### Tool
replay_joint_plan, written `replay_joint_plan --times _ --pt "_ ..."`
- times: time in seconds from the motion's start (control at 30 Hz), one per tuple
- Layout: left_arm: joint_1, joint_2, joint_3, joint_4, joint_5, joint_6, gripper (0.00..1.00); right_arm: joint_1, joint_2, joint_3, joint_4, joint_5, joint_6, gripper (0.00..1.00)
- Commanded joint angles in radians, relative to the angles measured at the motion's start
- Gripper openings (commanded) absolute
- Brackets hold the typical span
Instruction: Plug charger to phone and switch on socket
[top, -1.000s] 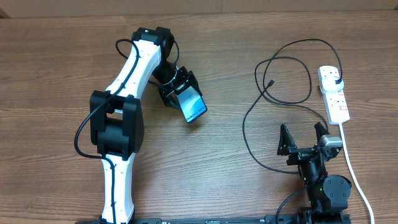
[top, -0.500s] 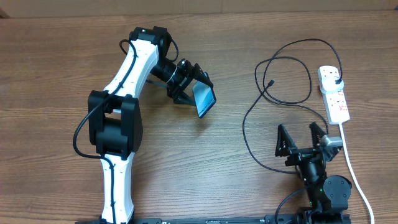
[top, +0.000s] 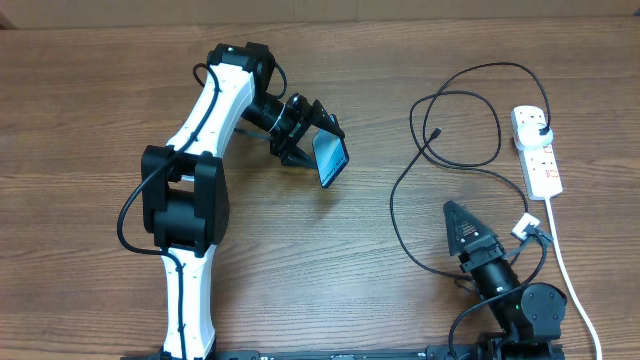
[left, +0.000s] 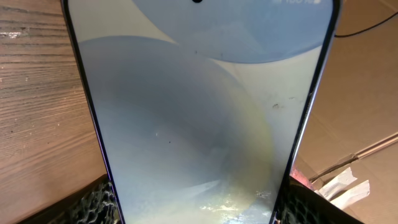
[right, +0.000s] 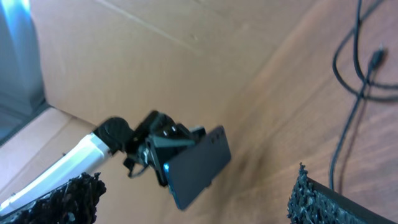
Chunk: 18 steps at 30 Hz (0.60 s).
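My left gripper (top: 318, 140) is shut on the phone (top: 331, 160) and holds it off the table, tilted up on edge with its blue screen facing left. In the left wrist view the phone (left: 199, 112) fills the frame between my left gripper's fingers (left: 199, 214). My right gripper (top: 461, 226) is open and empty, at the front right and turned on its side. In the right wrist view my right gripper (right: 196, 208) frames the phone (right: 198, 163). The charger (top: 405, 180) lies in loops, its tip (top: 436, 133) free and its plug (top: 541, 128) in the socket (top: 536, 152).
The socket's thick white cord (top: 566, 272) runs down the right edge past my right arm. The black cable loops between my right gripper and the phone; it also shows in the right wrist view (right: 357, 74). Cardboard walls stand beyond the table.
My left gripper lifted the phone, swung it right and turned it up on edge. My right gripper rolled onto its side and now points toward the phone.
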Motion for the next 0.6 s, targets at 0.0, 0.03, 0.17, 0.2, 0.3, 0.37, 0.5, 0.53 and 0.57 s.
replay_joint_plan --times 0.0,0.03,0.17,0.2,0.3,0.37,0.5,0.53,0.57 --pt "0.002 0.002 0.031 0.013 0.052 0.024 0.68 0.004 0.0 -0.003 0.037 0.016 -0.109 1.0" --pt "0.002 0.002 0.031 0.015 0.053 0.023 0.68 0.004 0.002 0.008 0.029 0.005 -0.132 1.0" --pt "0.002 0.002 0.031 0.018 0.053 0.023 0.68 0.004 0.045 0.101 -0.083 0.0 -0.185 0.99" --pt "0.002 0.002 0.031 0.02 0.053 0.023 0.68 0.005 0.069 0.14 -0.129 -0.003 -0.212 0.99" --pt "0.002 0.002 0.031 0.027 0.053 0.023 0.68 0.005 0.176 0.29 -0.282 -0.002 -0.304 0.99" --pt "0.002 0.002 0.031 0.027 0.053 0.023 0.69 0.005 0.26 0.391 -0.351 -0.002 -0.335 0.99" --pt "0.002 0.002 0.031 0.027 0.053 0.023 0.68 0.021 0.432 0.573 -0.453 -0.01 -0.335 0.99" --pt "0.002 0.002 0.031 0.027 0.053 0.023 0.68 0.04 0.49 0.628 -0.481 -0.011 -0.336 0.99" --pt "0.002 0.002 0.031 0.027 0.053 0.023 0.68 0.058 0.529 0.663 -0.496 -0.013 -0.339 0.99"
